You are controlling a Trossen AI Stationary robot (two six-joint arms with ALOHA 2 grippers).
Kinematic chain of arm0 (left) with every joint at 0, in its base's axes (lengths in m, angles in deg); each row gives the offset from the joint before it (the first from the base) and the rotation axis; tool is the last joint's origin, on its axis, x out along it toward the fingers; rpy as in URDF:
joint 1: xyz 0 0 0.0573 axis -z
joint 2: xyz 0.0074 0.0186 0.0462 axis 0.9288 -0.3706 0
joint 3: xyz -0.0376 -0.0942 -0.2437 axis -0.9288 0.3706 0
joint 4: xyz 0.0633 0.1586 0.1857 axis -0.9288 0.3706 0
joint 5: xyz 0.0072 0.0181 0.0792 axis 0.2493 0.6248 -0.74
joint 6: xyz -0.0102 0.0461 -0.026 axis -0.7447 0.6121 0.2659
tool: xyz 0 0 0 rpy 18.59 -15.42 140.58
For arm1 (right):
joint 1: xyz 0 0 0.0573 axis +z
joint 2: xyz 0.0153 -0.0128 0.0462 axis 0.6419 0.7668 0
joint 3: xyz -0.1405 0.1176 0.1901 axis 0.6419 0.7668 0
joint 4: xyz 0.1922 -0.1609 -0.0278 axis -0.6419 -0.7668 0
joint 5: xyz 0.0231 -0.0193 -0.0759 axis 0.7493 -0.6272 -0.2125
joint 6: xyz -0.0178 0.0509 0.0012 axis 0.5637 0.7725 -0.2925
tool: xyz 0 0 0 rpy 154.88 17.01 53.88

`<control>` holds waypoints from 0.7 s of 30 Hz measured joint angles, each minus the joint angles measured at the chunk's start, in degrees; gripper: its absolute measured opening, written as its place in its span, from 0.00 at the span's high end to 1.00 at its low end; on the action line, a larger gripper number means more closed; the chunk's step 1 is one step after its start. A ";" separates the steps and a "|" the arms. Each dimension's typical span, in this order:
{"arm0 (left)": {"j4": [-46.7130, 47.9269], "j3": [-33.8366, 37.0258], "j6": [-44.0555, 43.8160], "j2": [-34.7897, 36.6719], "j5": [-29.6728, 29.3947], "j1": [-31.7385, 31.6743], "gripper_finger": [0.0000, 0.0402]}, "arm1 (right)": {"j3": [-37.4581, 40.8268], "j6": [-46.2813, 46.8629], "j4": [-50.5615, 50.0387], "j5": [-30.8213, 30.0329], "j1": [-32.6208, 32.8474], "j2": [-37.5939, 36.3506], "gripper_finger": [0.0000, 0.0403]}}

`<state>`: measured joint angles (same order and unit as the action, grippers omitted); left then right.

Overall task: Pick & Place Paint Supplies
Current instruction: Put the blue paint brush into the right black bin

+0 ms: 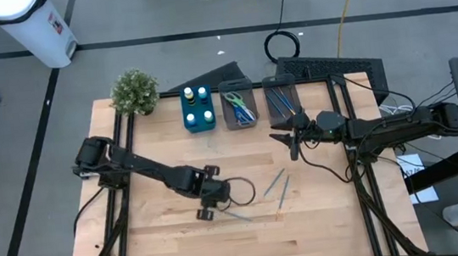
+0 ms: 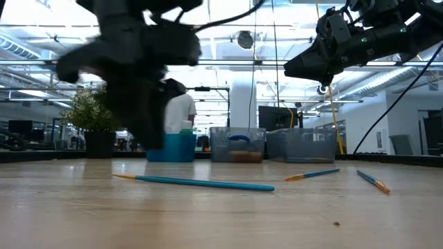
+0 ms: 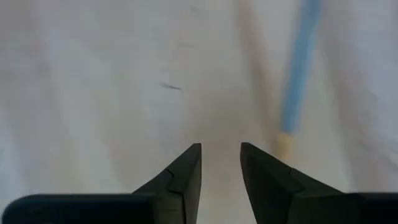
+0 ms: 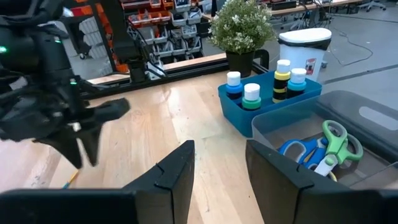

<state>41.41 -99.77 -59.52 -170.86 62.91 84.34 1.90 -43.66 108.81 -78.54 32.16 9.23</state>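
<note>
Three thin blue brushes lie flat on the wooden table: one near my left gripper, two more to its right. My left gripper points down at the table, open, low over the wood. The nearest brush lies just beside its fingers, not between them. My right gripper is open and hangs high above the table, in front of the grey bins. Capped bottles stand in the blue bin. Scissors lie in a grey bin.
A second grey bin at the far edge holds more brushes. A potted plant stands at the table's far left corner. A white waste bin stands on the floor beyond the table. Bare wood lies toward the near edge.
</note>
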 joint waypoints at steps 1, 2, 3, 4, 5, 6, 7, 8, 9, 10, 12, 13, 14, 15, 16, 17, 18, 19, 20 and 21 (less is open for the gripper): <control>0.84 0.00 0.73 0.11 1.31 0.64 0.70 | 0.00 0.13 -0.07 0.01 0.00 0.00 0.67; 1.71 0.00 1.63 0.11 2.63 1.25 0.70 | 0.00 0.30 -0.08 0.01 0.00 0.00 0.67; 2.35 0.00 2.54 -0.23 3.59 1.84 0.70 | 0.00 0.41 -0.08 0.01 0.02 0.00 0.67; 2.70 0.02 3.54 -0.76 4.24 2.44 0.70 | 0.00 0.42 -0.08 0.02 0.01 0.00 0.67; 2.64 0.32 4.49 -1.34 4.37 2.93 0.70 | 0.00 0.42 -0.07 0.01 0.00 0.00 0.67; 2.41 0.72 5.12 -1.89 4.19 3.34 0.70 | 0.00 0.46 -0.07 0.01 0.00 0.00 0.67; 2.16 1.17 5.38 -2.32 4.00 3.58 0.70 | 0.00 0.66 -0.07 0.01 0.00 0.00 0.67; 1.62 1.76 5.47 -2.66 3.81 3.63 0.70 | 0.00 0.93 -0.13 0.03 0.00 0.00 0.67; 0.61 2.30 5.42 -2.99 3.91 3.59 0.70 | 0.00 1.25 -0.13 0.03 0.00 0.00 0.67; -0.35 2.92 5.37 -3.08 3.94 3.42 0.70 | -0.02 1.41 -0.07 0.03 0.01 0.00 0.67; -1.77 4.21 5.23 -2.97 4.12 2.92 0.70 | -0.02 1.44 -0.05 0.03 0.02 0.00 0.67; -2.83 4.99 5.02 -2.97 4.37 2.59 0.70 | 0.00 1.44 -0.03 0.03 0.01 0.00 0.67; -4.00 5.77 4.82 -2.95 4.81 2.20 0.70 | -0.01 1.44 -0.04 0.03 0.00 0.00 0.67; -4.79 6.34 4.58 -2.93 5.31 1.82 0.70 | -0.02 1.44 -0.02 0.03 0.00 0.00 0.67; -5.22 6.72 4.23 -2.93 5.74 1.54 0.70 | -0.02 1.44 -0.02 0.03 0.00 0.00 0.67; -5.54 7.06 3.90 -2.93 6.25 1.25 0.70 | -0.01 1.44 -0.02 0.03 0.01 0.00 0.67; -5.69 7.26 3.87 -2.93 6.69 1.05 0.70 | -0.02 1.44 0.02 0.03 0.02 0.00 0.67; -5.89 7.50 3.87 -2.93 6.80 0.99 0.70 | -0.02 1.44 0.04 0.03 0.00 0.00 0.67; -6.11 7.71 3.87 -2.93 6.77 0.97 0.70 | -0.02 1.44 0.00 0.03 0.00 0.00 0.67; -6.20 7.78 3.85 -2.95 6.65 0.97 0.70 | -0.02 1.44 0.00 0.03 0.00 0.00 0.67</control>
<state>35.21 -91.99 -55.66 -173.81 69.55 85.31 1.87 -42.22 108.81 -78.51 32.16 9.23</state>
